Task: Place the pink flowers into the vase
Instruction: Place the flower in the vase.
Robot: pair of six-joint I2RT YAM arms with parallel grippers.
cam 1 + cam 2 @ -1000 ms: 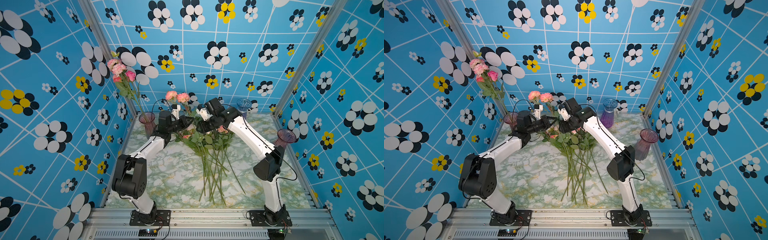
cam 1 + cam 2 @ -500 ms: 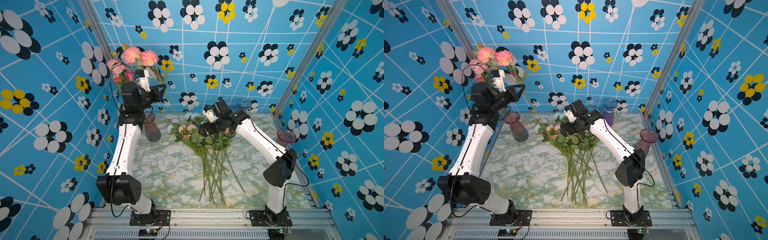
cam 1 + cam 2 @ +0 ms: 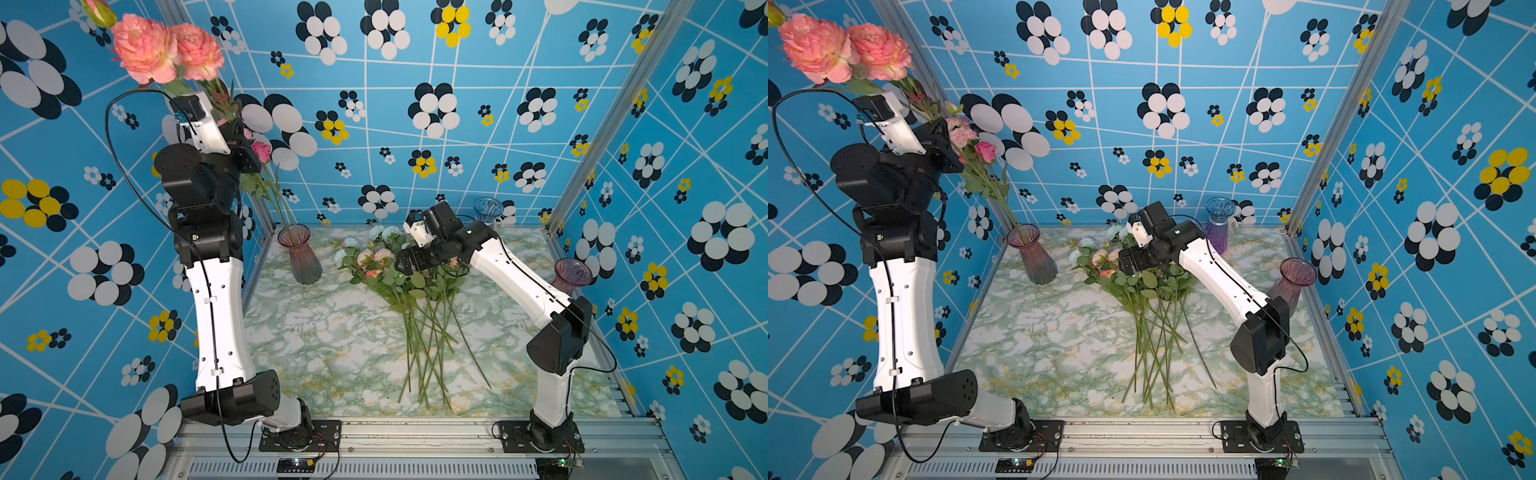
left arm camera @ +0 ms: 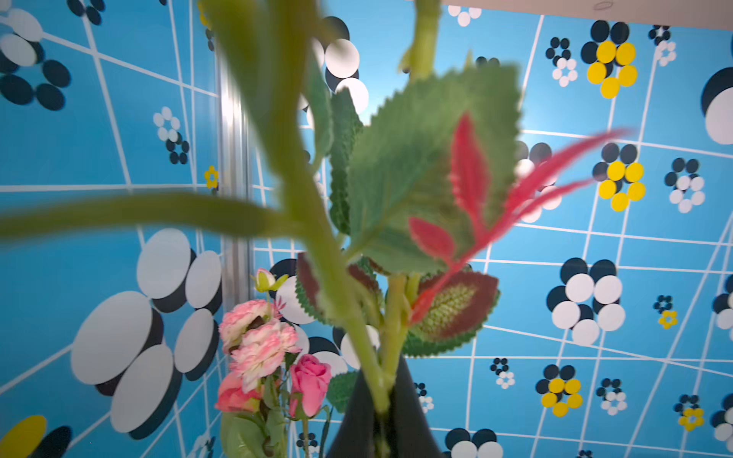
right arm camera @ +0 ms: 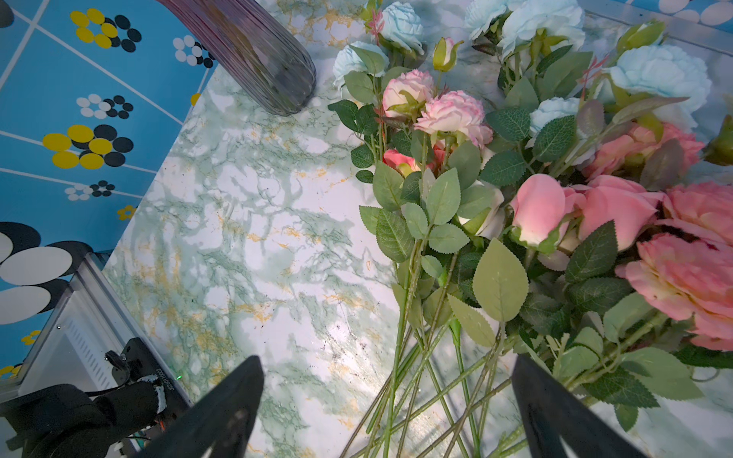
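Note:
Two big coral pink flowers (image 3: 166, 48) (image 3: 843, 48) are raised high at the left wall. My left gripper (image 4: 382, 400) is shut on their green stems, and the stem ends are hidden behind the arm. The ribbed pink-purple vase (image 3: 299, 253) (image 3: 1032, 253) stands below at the back left and holds several smaller pink blooms (image 3: 971, 137) (image 4: 261, 349). More pink flowers (image 5: 595, 214) (image 3: 374, 257) lie in a pile on the marble table (image 3: 332, 353). My right gripper (image 5: 386, 380) (image 3: 409, 262) hangs open over the pile's stems and holds nothing.
Pale blue flowers (image 5: 658, 75) lie mixed into the pile at its far side. A blue vase (image 3: 488, 210) stands at the back wall and a purple-pink vase (image 3: 571, 274) at the right edge. Patterned walls close in on three sides.
My left arm has swung up and left from the pile, carrying the coral blooms high above the vase. My right gripper has opened and stays low over the pile.

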